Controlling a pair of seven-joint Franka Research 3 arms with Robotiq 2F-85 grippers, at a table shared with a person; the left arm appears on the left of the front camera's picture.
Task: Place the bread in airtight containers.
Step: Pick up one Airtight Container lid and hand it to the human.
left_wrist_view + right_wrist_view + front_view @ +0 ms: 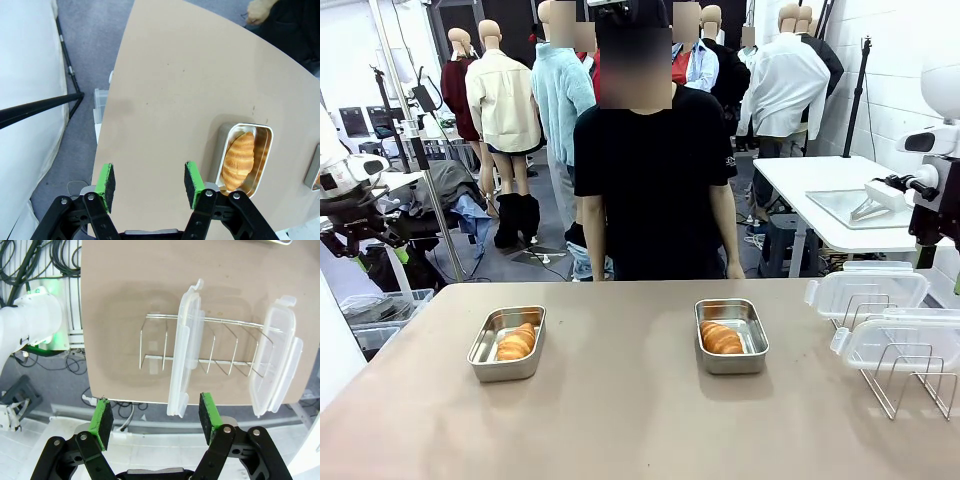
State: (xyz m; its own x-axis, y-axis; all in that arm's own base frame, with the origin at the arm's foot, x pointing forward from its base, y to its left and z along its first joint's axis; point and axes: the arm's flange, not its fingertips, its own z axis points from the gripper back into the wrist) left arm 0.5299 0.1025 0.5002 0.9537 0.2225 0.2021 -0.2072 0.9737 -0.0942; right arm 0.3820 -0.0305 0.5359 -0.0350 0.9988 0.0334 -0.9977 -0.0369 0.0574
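- The right gripper (155, 420), black with green pads, is hanging with its jaws spread wide and gripping nothing. It is hovering above two clear plastic white-rimmed lids (184, 347), which are leaning in a thin wire rack (230, 361) near the table's edge.
- The left gripper (149, 184) is likewise gaping and carrying nothing, hovering over the table's left edge.
- Two golden-brown croissant-shaped rolls are already lying inside two small rectangular stainless-steel tubs. The left roll (516, 342) is in the left tub (485, 345) and the right roll (721, 338) is in the right tub (756, 340). Both tubs are sitting uncovered, well apart.
- The step in hand appears to be lidding. To do it well, the right gripper should be closing on a lid's long rim and lifting it straight out of the wires so nothing snags. It should then be levelling the lid squarely over a tub before pressing down.
- A thin lid is probably going to flex under a hard pinch, so a gentle grip is looking wiser.
- The smooth beige tabletop (620, 430) is lying flat and matte.
- A person in a black shirt (650, 170) is standing at the far side, arms hanging down. Behind, a white table (800, 180) is holding a flat steel tray (845, 205).
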